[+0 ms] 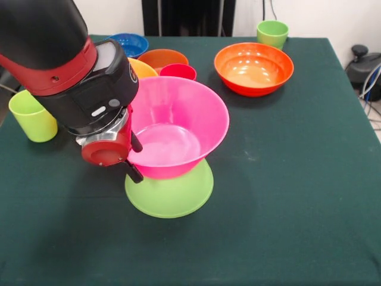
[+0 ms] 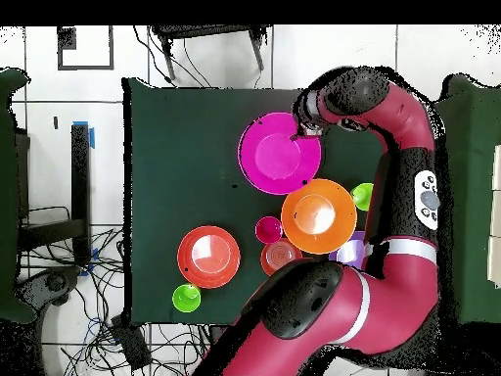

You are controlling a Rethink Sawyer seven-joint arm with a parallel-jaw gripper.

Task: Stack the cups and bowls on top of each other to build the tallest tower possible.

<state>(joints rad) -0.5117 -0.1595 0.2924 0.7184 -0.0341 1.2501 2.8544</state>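
Here the gripper is hanging at the rim of the large pink bowl, one dark finger showing outside the wall and another against the rim; whether it is actually clamping the rim cannot be told. The pink bowl is sitting upright on the lime green bowl, which is lying rim-down near the middle of the table, and together they are forming the tower. The pink bowl is showing nothing inside it. A medium orange bowl is resting toward one corner, with a light green cup just beyond it at the edge. Another light green cup is standing near the opposite side edge. Behind the tower, a red-pink cup, a small dark orange bowl, a small blue bowl and part of a yellow-orange bowl are clustering together.
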